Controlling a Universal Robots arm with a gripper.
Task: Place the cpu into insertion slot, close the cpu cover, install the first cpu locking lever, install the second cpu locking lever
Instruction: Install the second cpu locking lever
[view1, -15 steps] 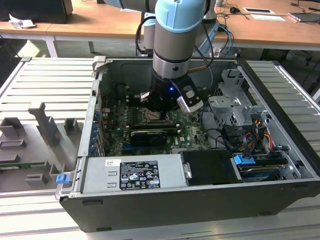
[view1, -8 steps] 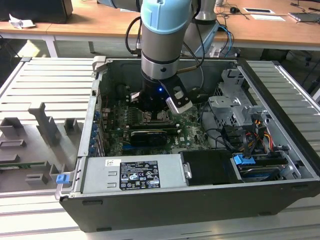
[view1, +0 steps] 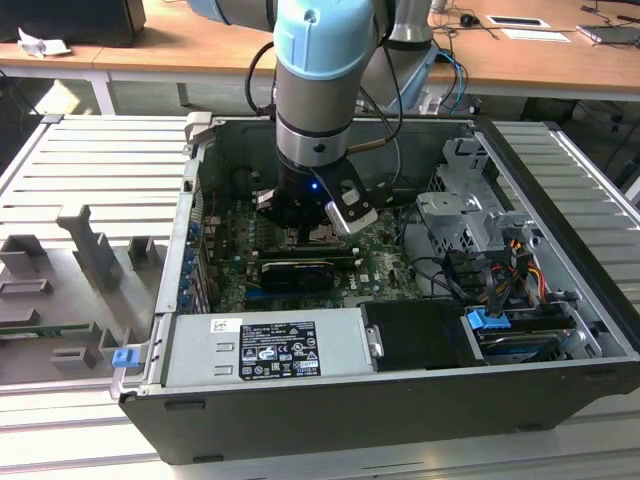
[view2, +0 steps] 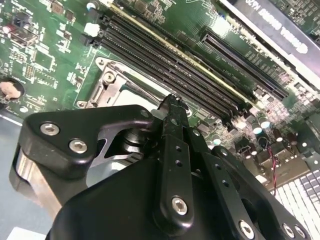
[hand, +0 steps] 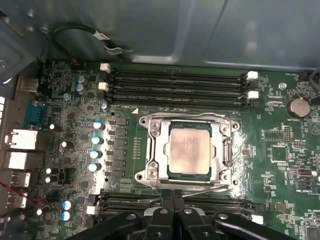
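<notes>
Inside an open computer case on a slatted bench, the cpu (hand: 189, 151) is seen seated under its lowered cpu cover (hand: 153, 150), directly beyond the gripper (hand: 172, 196), whose fingers are pressed together, empty.

Bkgd: wooden desks (view1: 520, 60) along far side w/ papers, cables; ribbed grey metal surface (view1: 90, 170) below; bright, even lighting.

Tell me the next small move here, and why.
Probably ease the shut gripper onto the thin locking lever along the socket edge nearest it and press it down: the cpu already sits in the socket and the cpu cover lies flat around it, so latching looks like what remains.
</notes>
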